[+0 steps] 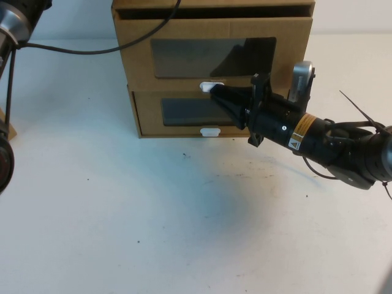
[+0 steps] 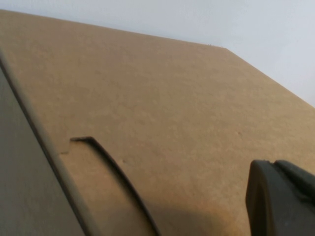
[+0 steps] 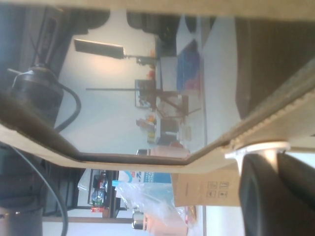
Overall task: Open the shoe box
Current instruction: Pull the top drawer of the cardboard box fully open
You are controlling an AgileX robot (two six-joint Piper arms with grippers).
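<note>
Shoe box (image 1: 214, 37): two windowed drawers, contents indiscernible. Right gripper (image 1: 218, 92): closed narrow, tip at upper white handle (image 1: 207, 85). Left gripper (image 2: 280, 196): beside cardboard, mostly cut off, state cannot be told.

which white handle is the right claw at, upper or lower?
The upper handle: the shut right claw has its tip at it. The lower handle sits free below. The left claw is by the box, away from both.

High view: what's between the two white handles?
Lower drawer's dark window, high view. Right gripper shut on upper handle; left gripper close to the box.
</note>
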